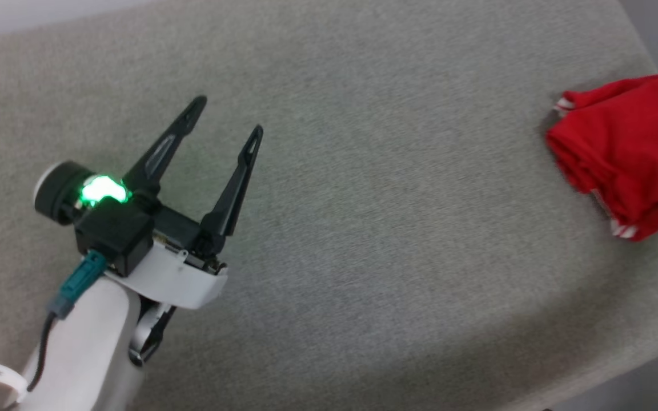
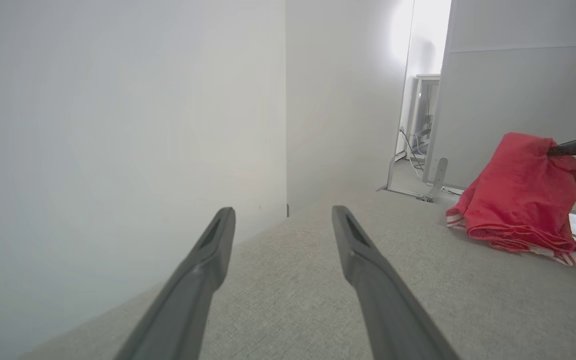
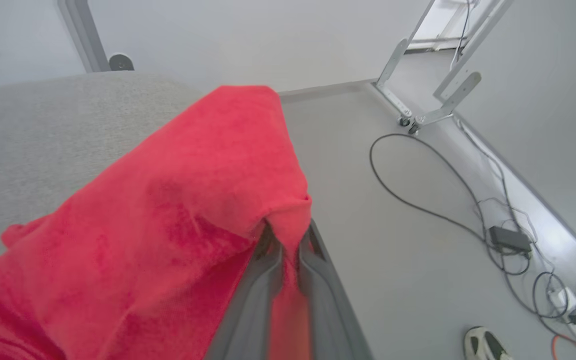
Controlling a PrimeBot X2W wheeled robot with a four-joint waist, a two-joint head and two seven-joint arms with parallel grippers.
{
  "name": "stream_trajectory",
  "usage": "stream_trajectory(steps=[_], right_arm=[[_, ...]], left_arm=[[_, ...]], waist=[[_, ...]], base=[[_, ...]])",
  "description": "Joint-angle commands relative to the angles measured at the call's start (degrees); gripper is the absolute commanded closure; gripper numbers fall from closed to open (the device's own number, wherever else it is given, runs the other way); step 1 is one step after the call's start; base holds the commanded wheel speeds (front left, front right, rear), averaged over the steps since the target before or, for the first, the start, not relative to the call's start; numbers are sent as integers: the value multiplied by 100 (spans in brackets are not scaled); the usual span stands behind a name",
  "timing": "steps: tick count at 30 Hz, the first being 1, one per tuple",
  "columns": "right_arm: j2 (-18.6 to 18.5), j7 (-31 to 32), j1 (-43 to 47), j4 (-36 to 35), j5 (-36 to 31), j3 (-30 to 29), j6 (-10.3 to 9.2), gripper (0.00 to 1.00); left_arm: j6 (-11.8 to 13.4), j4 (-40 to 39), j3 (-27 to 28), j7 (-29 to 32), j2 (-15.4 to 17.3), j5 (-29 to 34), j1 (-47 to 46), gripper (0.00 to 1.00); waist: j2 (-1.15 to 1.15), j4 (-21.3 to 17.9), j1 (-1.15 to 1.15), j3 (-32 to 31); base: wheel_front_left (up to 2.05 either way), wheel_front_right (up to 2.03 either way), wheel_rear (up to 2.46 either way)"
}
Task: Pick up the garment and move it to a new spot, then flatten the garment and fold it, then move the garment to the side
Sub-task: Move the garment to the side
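While the right tool clamps the garment, the left tool hangs wide open!
Red cloth is bunched between the right tool's nearly closed fingers and rises to them in a peak, lower folds resting on the grey counter; the left tool hovers over the counter, the garment well apart on its right side.

the grey surface is viewed from above by the head camera and skimmed low by the left wrist camera. the garment is shared by all views, nearest in the right wrist's.
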Motion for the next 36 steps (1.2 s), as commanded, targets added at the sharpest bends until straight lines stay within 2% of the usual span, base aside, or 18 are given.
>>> stream_trajectory(steps=[1,10,16,17,19,20,21,28,36], right_arm=[[-79,-97,-165,113,-111,-27,-8,100],[-100,-680,-694,1484,-1133,-270,-7,100],[-42,-1106,-843,2060,-1381,-562,-7,100],[-48,-1158,-871,2119,-1424,-601,-7,92],[-40,-1245,-911,2199,-1502,-672,-7,50],[-38,-1284,-918,2237,-1536,-699,-7,10],[-36,-1319,-924,2271,-1578,-726,-7,0],[-33,-1518,-966,2366,-1850,-731,-7,0],[220,-1765,-626,2314,-1945,-234,-7,0]], left_arm=[[7,-59,-5,1,38,44,-93,0],[7,-307,116,2,117,167,-44,0],[7,-357,223,2,152,169,61,0],[7,-358,229,2,159,166,61,0],[7,-347,262,2,165,157,59,0],[7,-337,274,2,155,153,62,0],[7,-322,285,2,145,154,69,0],[7,-167,468,2,-57,109,238,0],[7,1,814,2,-503,125,766,0]], waist=[[0,156,0,143],[0,406,0,330],[0,449,0,405],[0,451,0,412],[0,448,0,419],[0,448,0,414],[0,448,0,399],[0,521,0,147],[0,785,0,-446]], base=[[0,0,0],[0,0,0],[0,0,0],[0,0,0],[0,0,0],[0,0,0],[0,0,0],[0,0,0],[0,0,0]])
